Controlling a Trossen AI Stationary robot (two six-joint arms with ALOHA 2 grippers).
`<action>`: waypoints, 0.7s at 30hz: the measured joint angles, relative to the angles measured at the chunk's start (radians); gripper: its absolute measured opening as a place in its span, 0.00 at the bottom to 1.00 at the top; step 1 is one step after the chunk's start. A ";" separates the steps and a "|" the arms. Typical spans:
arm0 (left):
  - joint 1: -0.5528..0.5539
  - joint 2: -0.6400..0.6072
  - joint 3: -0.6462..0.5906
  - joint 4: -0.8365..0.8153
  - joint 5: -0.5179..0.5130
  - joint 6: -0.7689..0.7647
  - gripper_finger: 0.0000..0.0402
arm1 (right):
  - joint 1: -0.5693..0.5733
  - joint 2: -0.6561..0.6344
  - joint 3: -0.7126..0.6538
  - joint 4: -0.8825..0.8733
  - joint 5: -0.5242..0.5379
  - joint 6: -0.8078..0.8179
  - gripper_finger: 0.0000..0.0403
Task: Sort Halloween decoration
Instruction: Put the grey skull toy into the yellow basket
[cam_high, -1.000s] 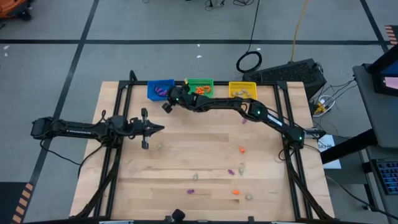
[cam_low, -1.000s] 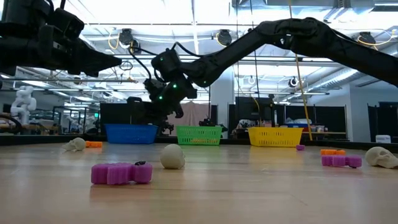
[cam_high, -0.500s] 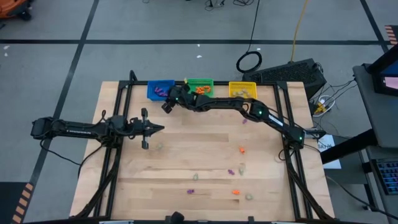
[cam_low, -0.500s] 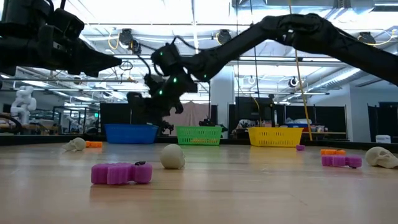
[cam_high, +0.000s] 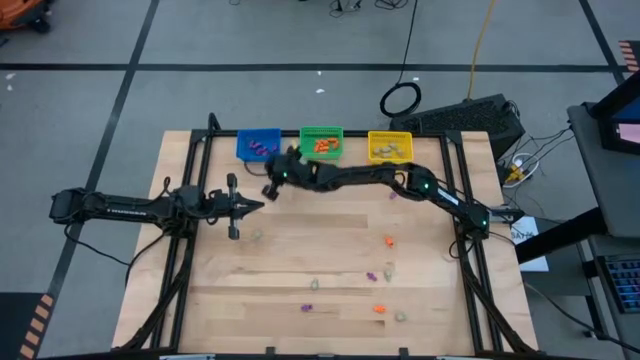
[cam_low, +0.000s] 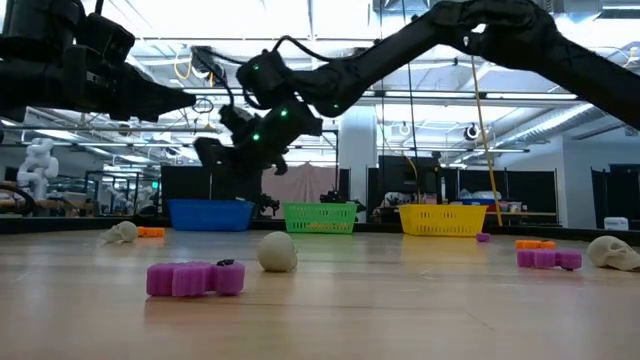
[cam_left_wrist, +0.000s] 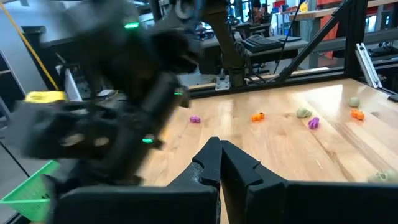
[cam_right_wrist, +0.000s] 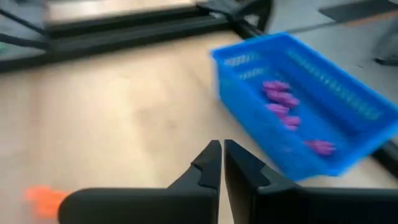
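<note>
Beyond the right arm's closed fingers (cam_right_wrist: 219, 163) the blue bin (cam_right_wrist: 311, 112) smears, its purple trinkets (cam_right_wrist: 283, 102) shapeless.

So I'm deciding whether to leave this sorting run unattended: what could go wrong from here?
1. The right gripper, shut and empty, is close to the blue bin; a low swing might nudge it.
2. The left gripper waits nearby, so the arms could clip each other.
3. Trinkets left on the table, like the purple one, are tiny; a pick could miss.
</note>
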 joint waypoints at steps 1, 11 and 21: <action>0.000 0.000 0.000 0.000 0.000 0.000 0.02 | 0.010 -0.011 -0.031 0.037 -0.005 0.009 0.01; 0.000 0.000 0.000 -0.012 -0.001 0.000 0.02 | 0.093 -0.237 -0.560 0.377 -0.040 0.150 0.00; 0.000 0.001 0.000 -0.017 -0.001 -0.001 0.02 | 0.276 -0.690 -0.932 -0.056 0.007 0.415 0.00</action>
